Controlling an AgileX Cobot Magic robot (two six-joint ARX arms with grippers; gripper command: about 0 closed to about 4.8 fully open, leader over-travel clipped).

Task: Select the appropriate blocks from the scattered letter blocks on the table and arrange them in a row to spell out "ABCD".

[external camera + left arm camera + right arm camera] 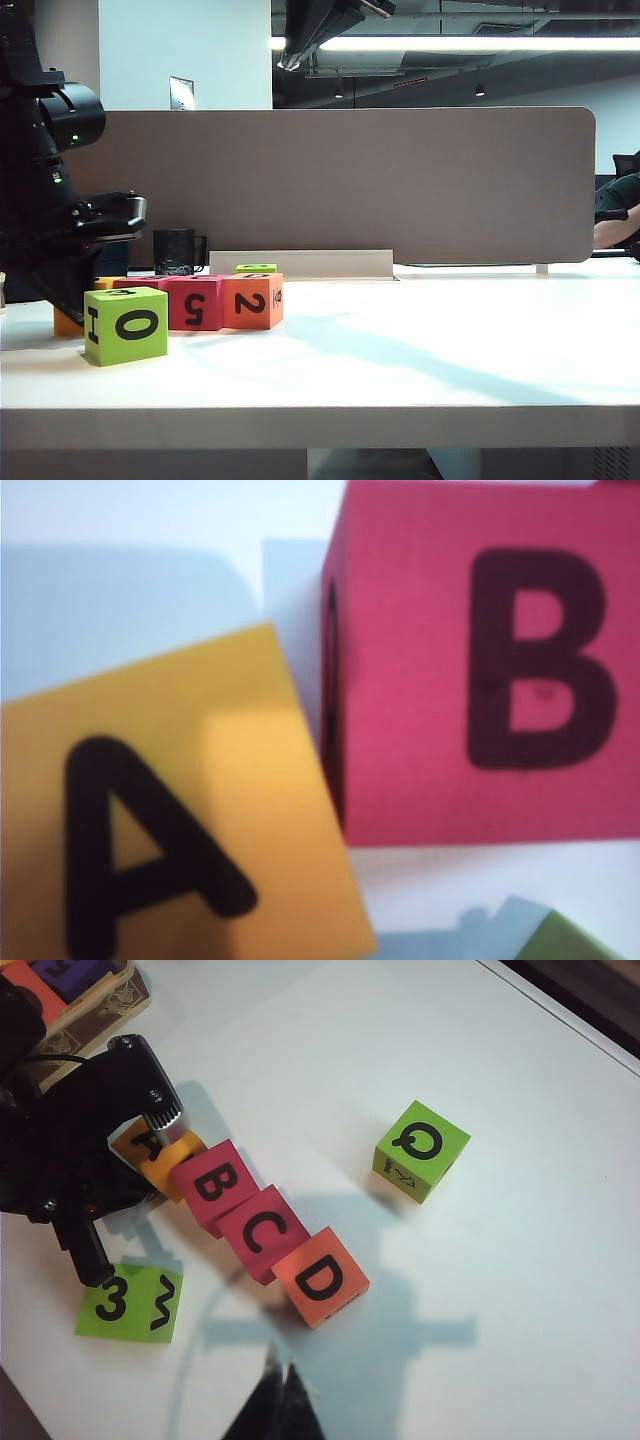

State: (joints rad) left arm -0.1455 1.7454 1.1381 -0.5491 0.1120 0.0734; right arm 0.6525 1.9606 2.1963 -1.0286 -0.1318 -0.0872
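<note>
Four letter blocks touch in a slanted row on the white table: yellow-orange A, red B, red C, orange D. From the front, C shows a 5 and D a 2. My left gripper points down beside the A block, shut, holding nothing; its arm hides part of A. High above the table, my right gripper is shut and empty. A lime block marked 3 lies in front of the row.
A lime Q block sits alone beyond the row. A wooden box of blocks stands behind the left arm. A black mug, a pale low strip and the grey divider panel line the back.
</note>
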